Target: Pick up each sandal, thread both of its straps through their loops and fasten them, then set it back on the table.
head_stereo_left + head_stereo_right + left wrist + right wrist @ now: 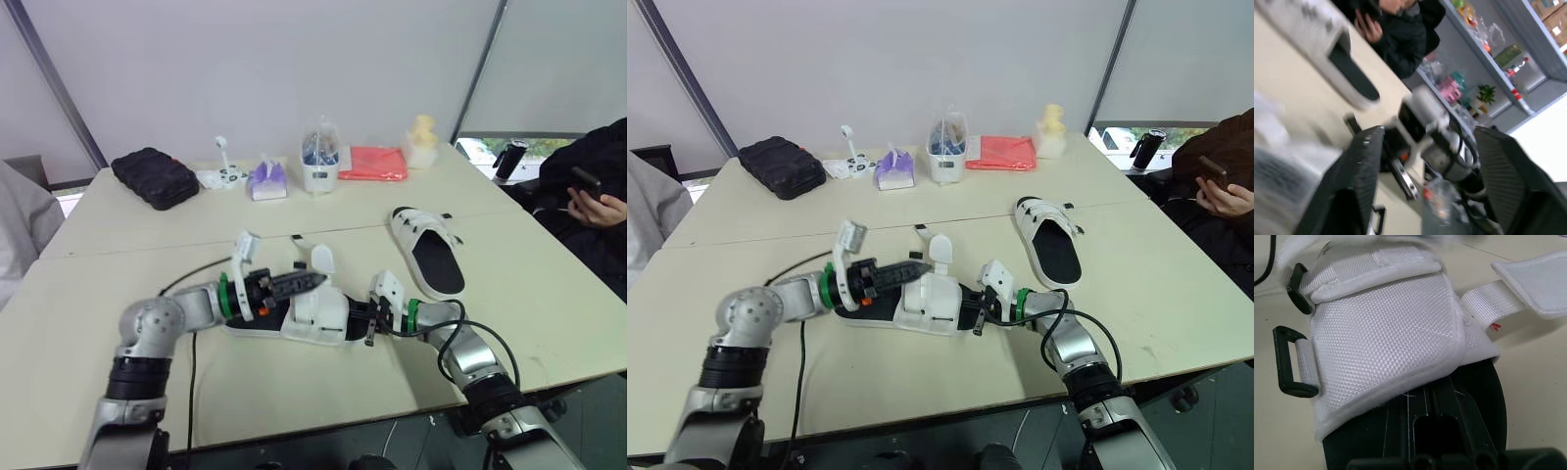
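Observation:
A white sandal with a black sole lies on the table near the front edge, between my two grippers. Its strap flap stands up loose, and another strap lies spread to the side, out of its loop. Two black loops hang free on the sandal's side. My left gripper hovers open just over the sandal's upper, pointing right. My right gripper is pushed into the sandal's open end, under the white upper. A second sandal lies to the right with its straps across it.
Along the back of the table stand a black case, a small white device, a purple tissue pack, a white container, a red cloth and a pale yellow object. A person sits at the right holding a phone. A black cable trails beside my left arm.

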